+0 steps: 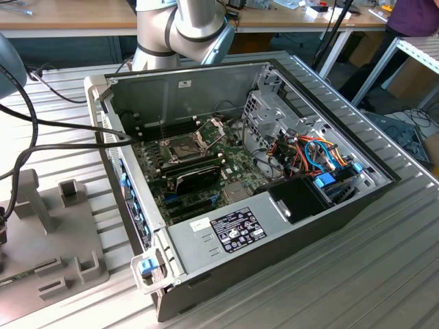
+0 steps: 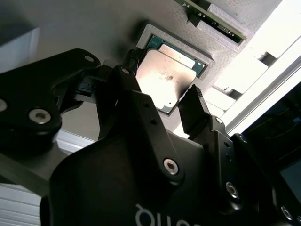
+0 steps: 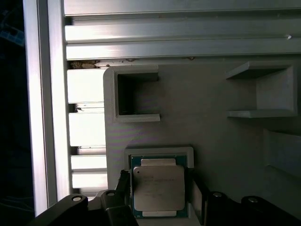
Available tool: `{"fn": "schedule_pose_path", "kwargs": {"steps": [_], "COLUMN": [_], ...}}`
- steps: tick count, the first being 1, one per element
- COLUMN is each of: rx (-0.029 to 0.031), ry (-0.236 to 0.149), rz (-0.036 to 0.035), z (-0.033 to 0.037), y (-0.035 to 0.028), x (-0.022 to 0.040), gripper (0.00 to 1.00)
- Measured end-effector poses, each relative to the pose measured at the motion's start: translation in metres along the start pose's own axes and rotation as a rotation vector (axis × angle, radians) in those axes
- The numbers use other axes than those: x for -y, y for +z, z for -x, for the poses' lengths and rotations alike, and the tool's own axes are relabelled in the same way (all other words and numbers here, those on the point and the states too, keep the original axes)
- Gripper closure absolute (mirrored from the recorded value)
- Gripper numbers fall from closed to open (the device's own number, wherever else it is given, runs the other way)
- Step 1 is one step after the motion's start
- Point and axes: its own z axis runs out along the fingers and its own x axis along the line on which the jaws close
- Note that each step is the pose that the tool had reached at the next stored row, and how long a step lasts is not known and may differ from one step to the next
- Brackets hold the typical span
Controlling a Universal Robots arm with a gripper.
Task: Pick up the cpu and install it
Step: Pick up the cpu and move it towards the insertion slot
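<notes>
The cpu [image 3: 158, 188] lies in a square recess of the grey holder [image 3: 211, 117] (silvery top up); the jaws stand open, one on each side of it.

Black hand [image 2: 157, 84], silver screws [image 2: 170, 165]; silvery-grey arm [image 1: 185, 27].

A robotics lab or workshop: a robot arm [image 1: 185, 27] stands by an opened computer case [image 1: 171, 96] on a ribbed metal table [image 1: 357, 274], with wooden benches [image 1: 68, 17] behind.
</notes>
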Motion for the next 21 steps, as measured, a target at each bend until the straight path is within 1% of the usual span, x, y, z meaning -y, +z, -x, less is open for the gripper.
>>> {"fn": "schedule_pose_path", "kwargs": {"steps": [17, 18, 19, 21], "rx": [-0.0002, -0.0003, -0.0003, -0.0002], "ry": [0.0, 0.0, 0.0, 0.0], "rz": [-0.0001, -0.0002, -0.0002, -0.0001], "z": [0.0, 0.0, 0.0, 0.0], "y": [0.001, 0.001, 0.001, 0.001], "x": [0.0, 0.0, 0.0, 0.0], "gripper": [0.38, 0.4, 0.45, 0.45]}}
